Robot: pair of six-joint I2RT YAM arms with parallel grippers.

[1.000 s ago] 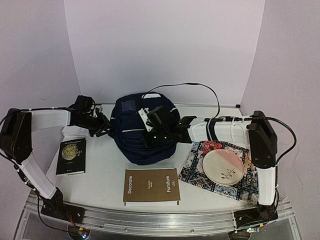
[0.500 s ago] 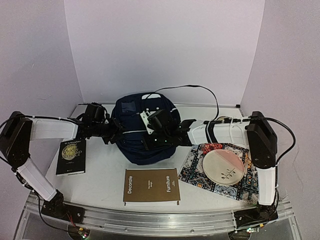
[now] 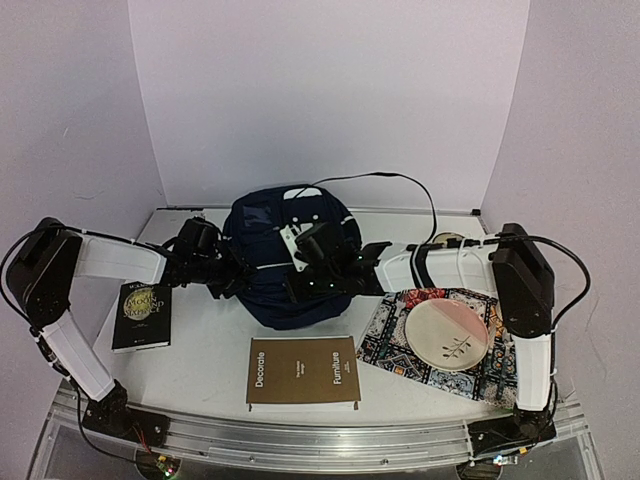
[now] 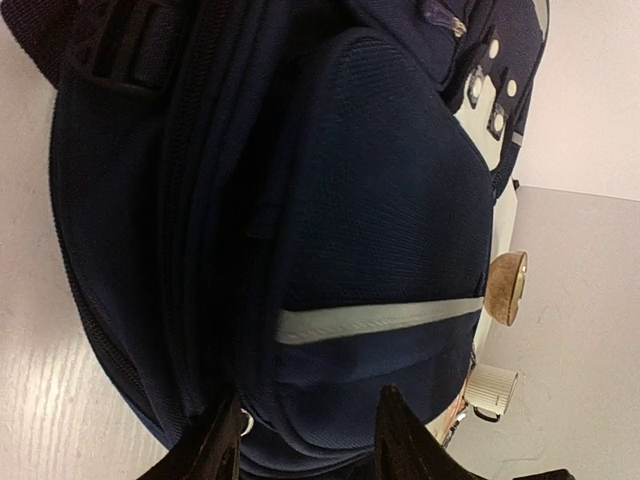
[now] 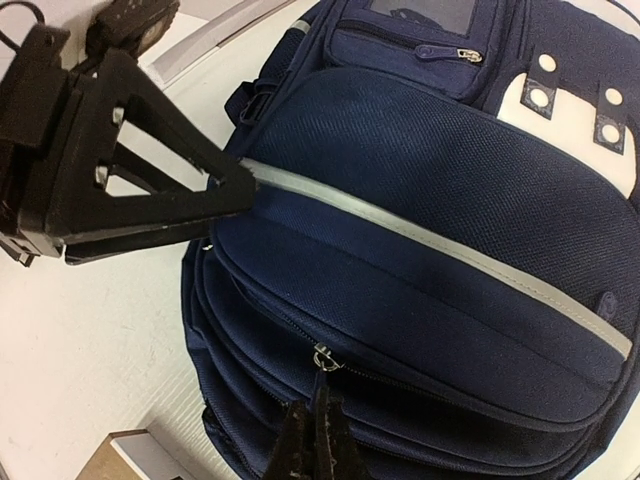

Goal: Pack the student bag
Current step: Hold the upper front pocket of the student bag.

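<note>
At rear centre of the surface [image 3: 210, 345], the student bag [image 3: 262, 240] is lying front-up, its visible zips apparently shut. L. end effector [image 4: 308, 400], fingers apart, is straddling the bag's left flank. R. end effector [image 5: 316, 410], fingers together, is pointing at a zipper pull [image 5: 322, 357]; pinch on tab not discernible. Black book [image 3: 141, 312] & brown "Decorate" book [image 3: 302, 371] are lying outside the bag, so packing is prob. just beginning: opening, loading & closing are all remaining.

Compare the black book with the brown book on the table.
The black paperback book with gold lettering is smaller, lies lengthwise at the left, title upright in the top view. The brown rectangular book is larger, lies widthwise at front centre, title sideways. Both lie flat and closed.
</note>
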